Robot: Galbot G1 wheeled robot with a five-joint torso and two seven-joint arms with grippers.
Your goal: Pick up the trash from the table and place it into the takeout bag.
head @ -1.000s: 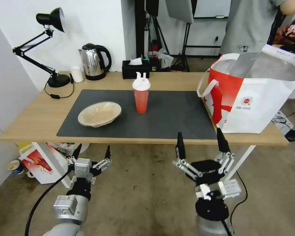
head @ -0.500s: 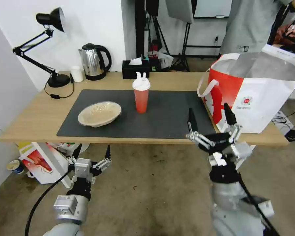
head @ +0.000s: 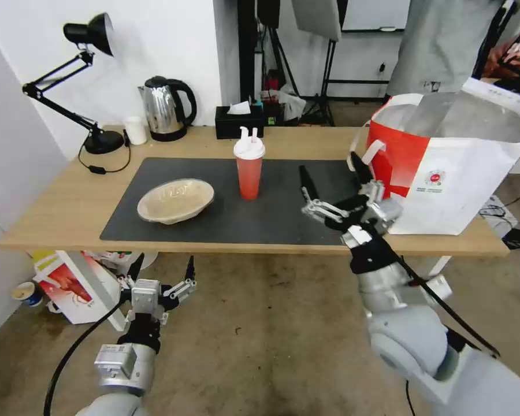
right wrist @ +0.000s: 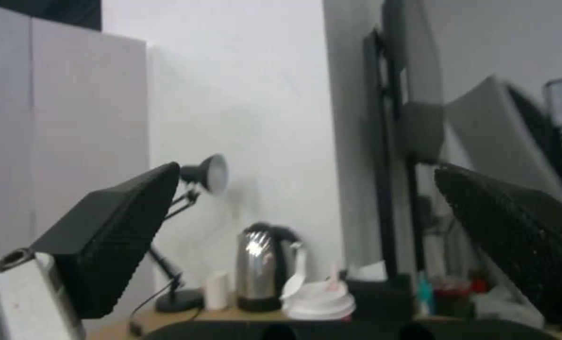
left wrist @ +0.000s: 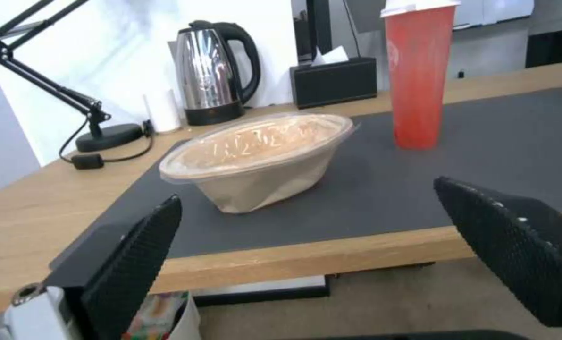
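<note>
The light-wood tabletop [head: 69,196] stands in front of me, with a dark grey mat [head: 283,196] covering most of its middle. The red-and-white takeout bag [head: 450,173] stands open at the tabletop's right end, its silver foil lining exposed and one white loop handle [head: 365,153] hanging toward the mat. On the mat's left part rests the shallow oval tan lidded container [head: 175,200]. The red translucent cup [head: 249,167], fitted with a white lid and straws, stands upright on the mat to the right of the container, apart from it. Along the tabletop's far edge are a black desk lamp [head: 78,86], a steel electric kettle [head: 164,108], a small plain white cup [head: 136,130] and a black tissue box [head: 239,120]. My right claw [head: 332,185] is raised above the mat's right part, between the red translucent cup and the takeout bag; its fingers are spread wide apart and hold nothing. My left claw [head: 162,268] hangs below the tabletop's near edge, level with the container; its fingers are likewise apart and hold nothing.
</note>
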